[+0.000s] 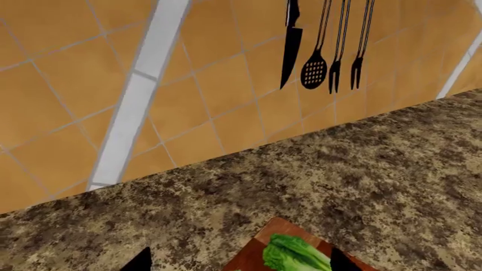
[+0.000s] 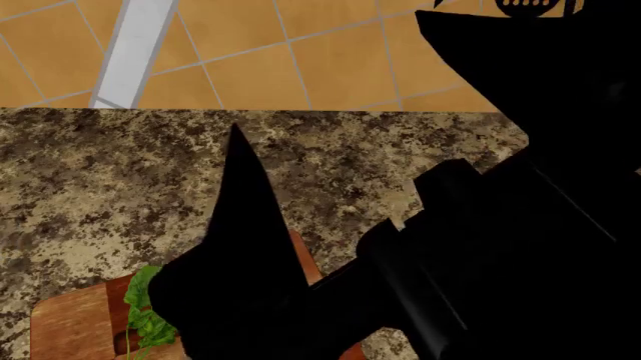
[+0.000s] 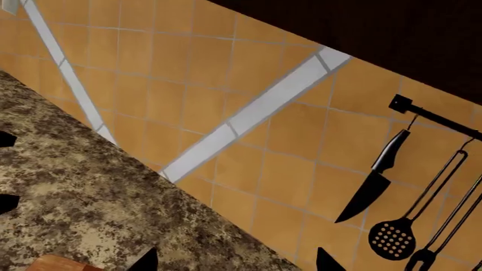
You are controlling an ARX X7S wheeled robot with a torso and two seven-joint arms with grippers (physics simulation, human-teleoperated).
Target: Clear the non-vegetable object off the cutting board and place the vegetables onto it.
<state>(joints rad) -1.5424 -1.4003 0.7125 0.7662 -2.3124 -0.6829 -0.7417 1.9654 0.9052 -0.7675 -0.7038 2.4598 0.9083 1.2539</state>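
— Near the front edge of the speckled granite tabletop [image 2: 90,187], what lies there?

— A wooden cutting board [image 2: 70,322], seen only in part in the head view. A bunch of crinkled green leaves [image 2: 145,311] rests on it, and the left wrist view shows another green vegetable [image 1: 295,255] on the board's reddish-brown corner [image 1: 252,257].

— And the red fruit, or the slender stalk?

— Neither can be made out in any view. Much of the board is hidden behind a black arm [image 2: 481,247] that crosses the head view from the far right down to the near middle.

— How are the hands?

— The left hand [image 1: 237,261] shows two dark fingertips [image 1: 139,261] spread apart on either side of that other vegetable, touching nothing, so it is released. The right hand [image 3: 233,261] shows dark fingertips [image 3: 147,261] parted in the same way over bare tabletop, with nothing between them; released too.

— What is behind?

— An orange tiled wall [image 2: 331,52] with a pale grey stripe [image 2: 135,45] running up it. On that wall hang a black knife [image 1: 292,45], a slotted spoon [image 1: 315,68] and two forks [image 1: 346,68] from a rail [image 3: 433,116]. A small tan corner of the board [image 3: 60,263] peeks into the right wrist view.
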